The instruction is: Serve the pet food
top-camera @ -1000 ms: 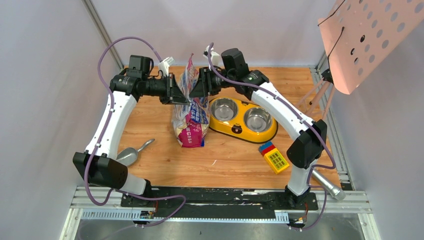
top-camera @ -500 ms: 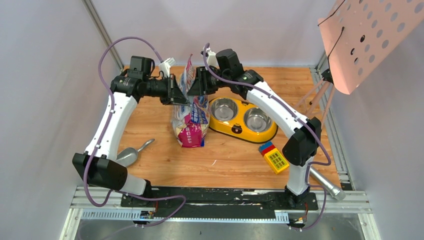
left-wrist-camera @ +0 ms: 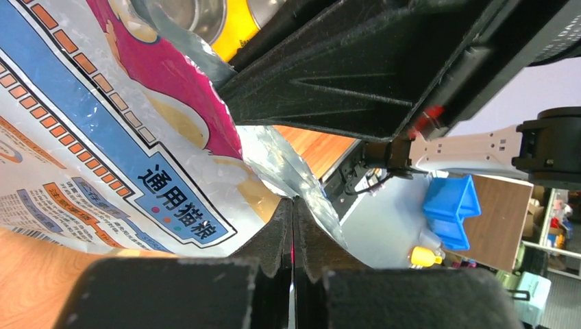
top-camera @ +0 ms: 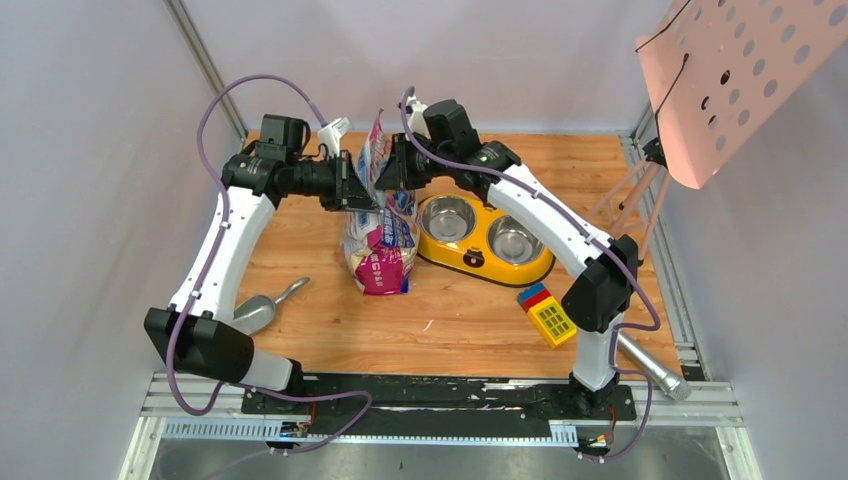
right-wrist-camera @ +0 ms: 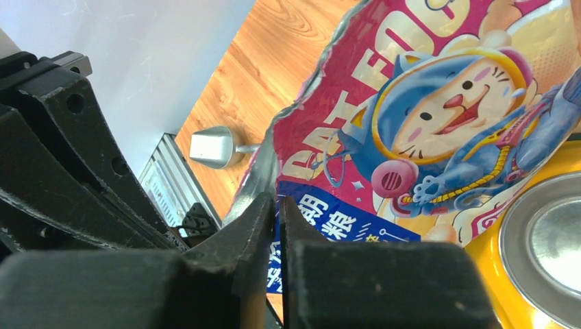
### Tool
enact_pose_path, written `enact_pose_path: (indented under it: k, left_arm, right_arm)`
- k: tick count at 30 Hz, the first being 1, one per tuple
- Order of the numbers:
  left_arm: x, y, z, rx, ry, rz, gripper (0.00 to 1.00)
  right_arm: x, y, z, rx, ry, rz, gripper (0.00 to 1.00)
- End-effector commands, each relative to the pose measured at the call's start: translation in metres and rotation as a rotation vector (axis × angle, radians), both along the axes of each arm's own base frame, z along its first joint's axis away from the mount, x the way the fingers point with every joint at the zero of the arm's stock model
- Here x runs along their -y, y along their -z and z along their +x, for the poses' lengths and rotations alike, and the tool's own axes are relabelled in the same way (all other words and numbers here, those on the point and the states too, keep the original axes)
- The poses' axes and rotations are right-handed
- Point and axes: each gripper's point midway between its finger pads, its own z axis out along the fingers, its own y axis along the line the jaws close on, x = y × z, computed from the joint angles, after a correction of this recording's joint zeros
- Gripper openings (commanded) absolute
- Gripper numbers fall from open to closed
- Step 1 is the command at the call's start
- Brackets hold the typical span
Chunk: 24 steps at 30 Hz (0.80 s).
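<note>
The glossy blue-and-magenta cat food bag (top-camera: 380, 235) stands upright on the wooden table, its top torn open. The pet food itself is hidden inside it. My left gripper (top-camera: 362, 190) is shut on the bag's top edge from the left; in the left wrist view the silver film (left-wrist-camera: 301, 179) runs into the closed left gripper (left-wrist-camera: 293, 205). My right gripper (top-camera: 386, 180) pinches the opposite lip from the right. In the right wrist view the right gripper (right-wrist-camera: 276, 202) has its jaws nearly together, with the bag (right-wrist-camera: 438, 116) wall in the slit.
A yellow double-bowl feeder (top-camera: 470, 258) with steel bowls sits right of the bag, also in the right wrist view as the feeder (right-wrist-camera: 483, 274). A grey scoop (top-camera: 262, 308) lies front left. A colourful toy block (top-camera: 547, 313) and a silver cylinder (top-camera: 655, 370) lie front right. A pink perforated board (top-camera: 735, 70) hangs at the back right.
My right gripper has closed its jaws onto the bag's lip. The left arm and the bag have barely moved.
</note>
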Motion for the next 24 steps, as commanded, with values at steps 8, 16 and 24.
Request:
enact_pose_path:
  k: [8,16,24]
  left_arm:
    - [-0.029,-0.034,0.004,0.177,-0.104,0.12,0.56]
    - [-0.034,-0.023,0.049,0.137,-0.208,0.169,0.68]
    - [-0.033,-0.029,0.07,0.177,-0.22,0.177,0.69]
  right_arm:
    - [0.005,0.001,0.014,0.113,0.016,-0.026,0.0]
    - [0.0,-0.004,0.015,0.152,-0.029,-0.007,0.0]
    - [-0.011,-0.037,-0.003,0.182,-0.235,0.146,0.0]
